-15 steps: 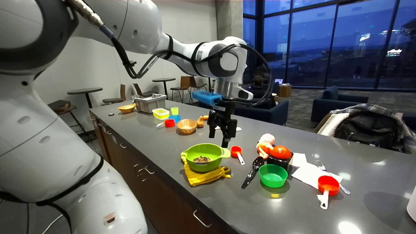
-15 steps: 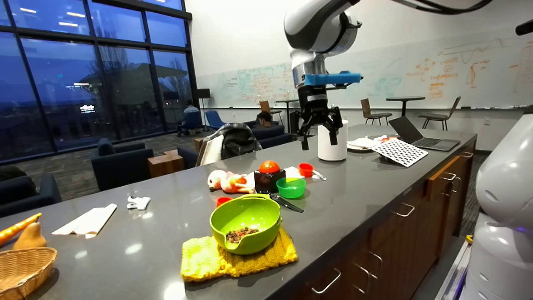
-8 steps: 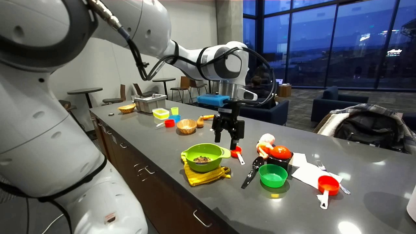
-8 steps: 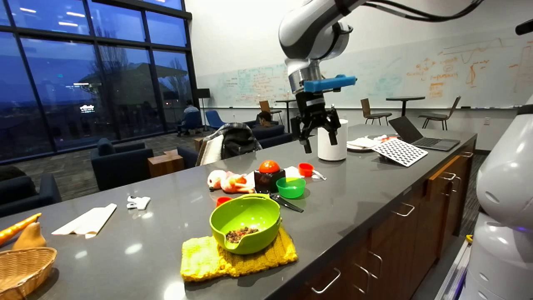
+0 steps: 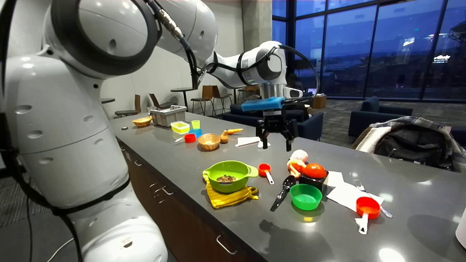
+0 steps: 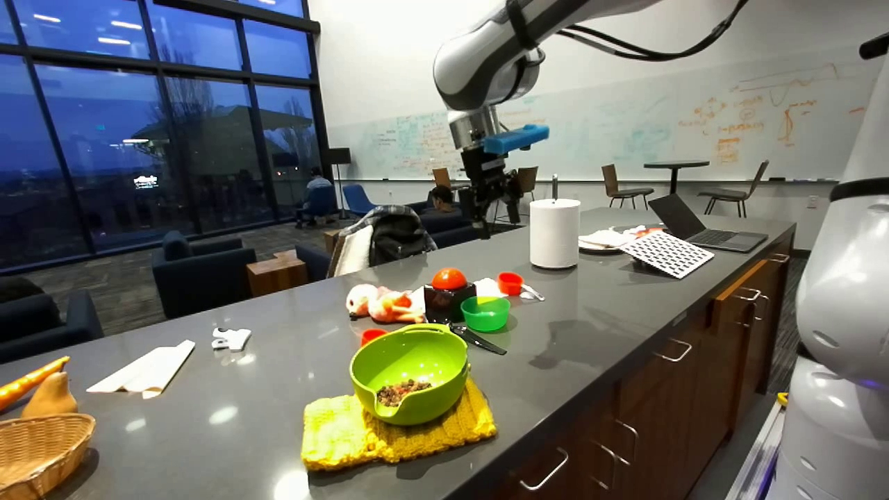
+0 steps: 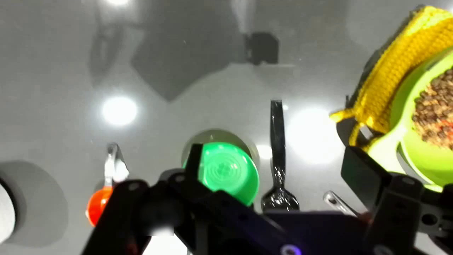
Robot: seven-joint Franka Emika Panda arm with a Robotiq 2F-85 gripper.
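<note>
The gripper (image 5: 276, 145) hung in the air over the gray counter (image 5: 174, 160), its fingers (image 7: 366, 177) spread well apart. In the wrist view the small green bowl (image 7: 230, 170) lay on the counter just below the middle of the frame, partly hidden behind the left-hand finger, while the black spoon (image 7: 278, 138) lay just to its right, in the gap between the two fingers as seen from there. At the right edge of that view, near the other finger, a lime bowl (image 7: 403, 109) with dark, peppercorn-like bits (image 7: 439, 106) sat on a yellow knitted cloth (image 7: 400, 74). In an exterior view the green bowl stood right of centre, lower in the frame than the fingers and well apart from them, beside a black box (image 5: 307, 179) topped by an orange-red ball (image 5: 315, 170). A lit sign (image 5: 441, 58) glowed at the upper right, its lettering too small to read surely. The whiteboard (image 6: 625, 139) bore orange and teal handwriting, illegible from there, and a pale label (image 6: 493, 164) on the gripper's body was likewise too small to read.
</note>
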